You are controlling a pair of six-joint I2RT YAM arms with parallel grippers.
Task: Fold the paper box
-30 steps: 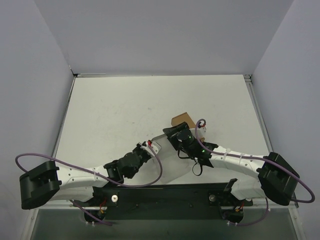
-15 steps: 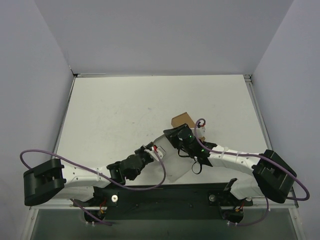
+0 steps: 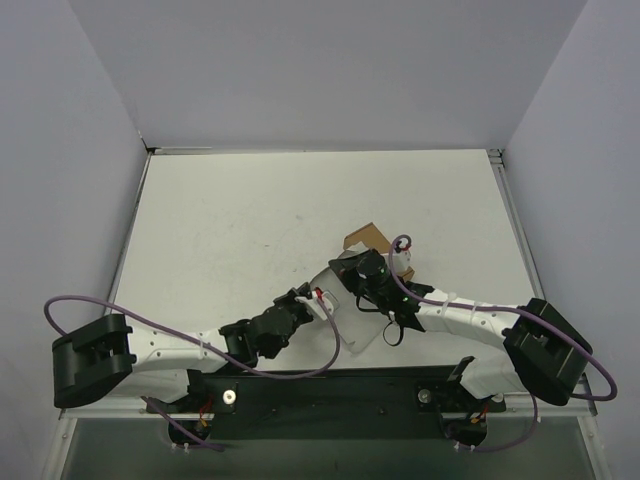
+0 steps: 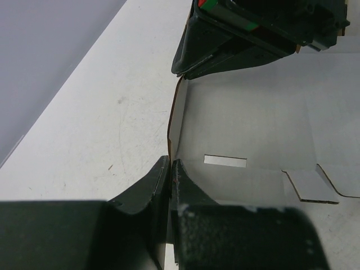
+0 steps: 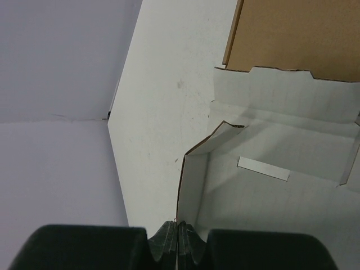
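Note:
The paper box (image 3: 358, 330) lies open near the front of the table, white inside (image 4: 247, 124) with a thin brown edge. One side wall (image 5: 194, 191) stands raised, and both grippers pinch it. My left gripper (image 4: 170, 169) is shut on the near end of that wall; in the top view the left gripper (image 3: 320, 298) sits at the sheet's left edge. My right gripper (image 5: 178, 228) is shut on the same wall's far end; the right gripper (image 4: 247, 28) shows as a dark block above the box in the left wrist view, and the right gripper (image 3: 342, 270) is just beyond the left one.
A brown cardboard box (image 3: 365, 238) stands just behind the paper box; the brown cardboard box (image 5: 298, 34) shows past a notched white flap. White table (image 3: 230, 230) spreads left and back, bounded by grey walls. Purple cables (image 3: 335, 345) loop by the arms.
My right gripper has closed on the raised side wall. The left arm has shifted slightly right and forward, still shut on the wall.

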